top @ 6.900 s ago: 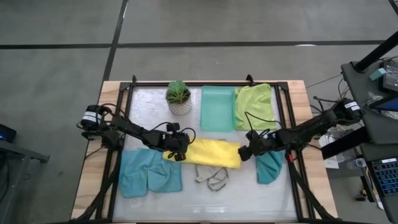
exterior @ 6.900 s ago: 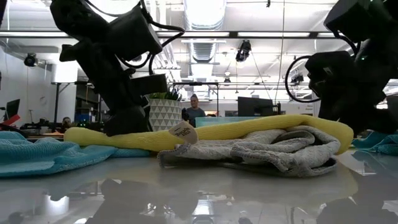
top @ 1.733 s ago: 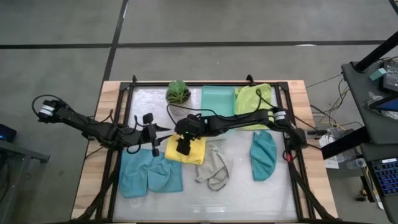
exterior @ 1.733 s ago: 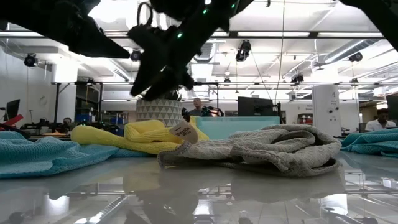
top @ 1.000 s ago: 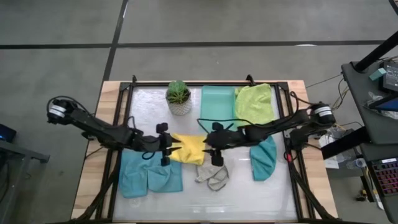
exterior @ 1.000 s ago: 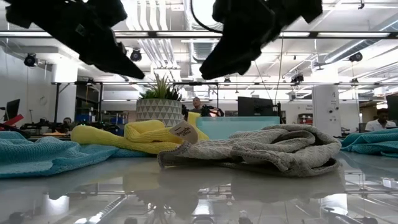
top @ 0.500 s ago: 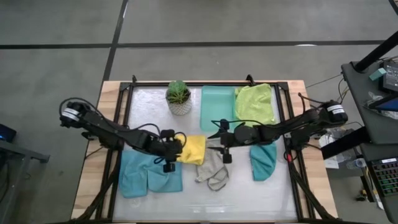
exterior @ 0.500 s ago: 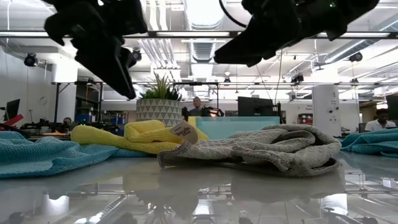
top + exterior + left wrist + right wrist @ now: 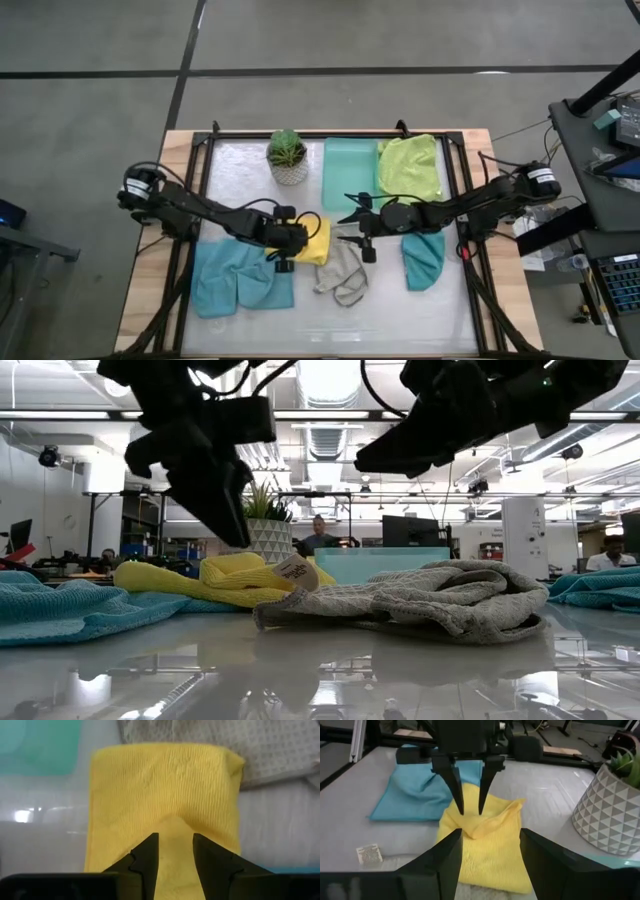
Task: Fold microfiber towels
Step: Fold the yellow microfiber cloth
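- The yellow towel (image 9: pixel 312 240), folded small, lies at the centre of the high view, with a raised wrinkle (image 9: pixel 492 822) on its upper side.
- The left tool (image 9: pixel 284 243) is at the yellow towel's left edge; its two fingers (image 9: pixel 145 857) stand a narrow gap apart, tips down over the cloth beside the wrinkle, holding nothing that can be seen.
- The right tool (image 9: pixel 362 236) hangs just right of the yellow towel, above the table (image 9: pixel 400 320), fingers (image 9: pixel 445 857) wide apart and empty.
- The pale grey towel (image 9: pixel 343 271) lies crumpled just below and right of the yellow one, touching it.
- The light blue towel (image 9: pixel 240 280) lies flat at lower left; the teal towel (image 9: pixel 424 258) lies bunched at right of centre.
- The lime green towel (image 9: pixel 410 168) lies at upper right, beside the mint-green tray (image 9: pixel 348 172).
- The potted plant (image 9: pixel 287 156) stands at upper centre-left.
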### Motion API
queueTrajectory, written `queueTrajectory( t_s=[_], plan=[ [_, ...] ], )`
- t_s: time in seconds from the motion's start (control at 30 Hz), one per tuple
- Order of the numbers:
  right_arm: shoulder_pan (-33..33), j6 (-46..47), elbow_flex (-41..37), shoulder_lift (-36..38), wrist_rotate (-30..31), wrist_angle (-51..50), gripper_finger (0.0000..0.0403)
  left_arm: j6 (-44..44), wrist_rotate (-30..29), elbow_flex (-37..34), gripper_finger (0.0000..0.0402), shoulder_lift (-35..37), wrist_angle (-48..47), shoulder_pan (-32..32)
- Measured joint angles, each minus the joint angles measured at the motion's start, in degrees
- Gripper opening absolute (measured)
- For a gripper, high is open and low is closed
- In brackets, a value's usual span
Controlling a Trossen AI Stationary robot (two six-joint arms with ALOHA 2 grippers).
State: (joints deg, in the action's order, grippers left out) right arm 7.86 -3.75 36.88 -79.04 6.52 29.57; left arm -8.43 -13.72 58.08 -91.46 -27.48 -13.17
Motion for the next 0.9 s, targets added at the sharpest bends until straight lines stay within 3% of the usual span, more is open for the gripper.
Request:
queueTrajectory(
  t_s=[0.33, 0.43, 0.67, 0.9],
  plan=[
    [0.0, -0.8, -0.4, -1.6, 0.0, 2.9, 0.0187, 1.0, 1.0, 1.0, 0.02, -1.4, 5.6, 0.1],
    [0.0, -0.8, -0.4, -2.0, 0.0, 3.0, 0.0187, 1.8, 0.3, 0.9, 0.021, -3.1, 5.5, 0.2],
    [0.0, -0.8, -0.5, -2.0, 0.0, 2.8, 0.0187, 1.0, 0.0, 0.9, 0.0182, -4.7, 2.6, 1.2],
    [0.0, -0.8, -0.5, -2.0, 0.0, 2.7, 0.0187, -0.3, 0.0, 1.3, 0.0099, -4.4, -4.9, 1.4]
  ],
)
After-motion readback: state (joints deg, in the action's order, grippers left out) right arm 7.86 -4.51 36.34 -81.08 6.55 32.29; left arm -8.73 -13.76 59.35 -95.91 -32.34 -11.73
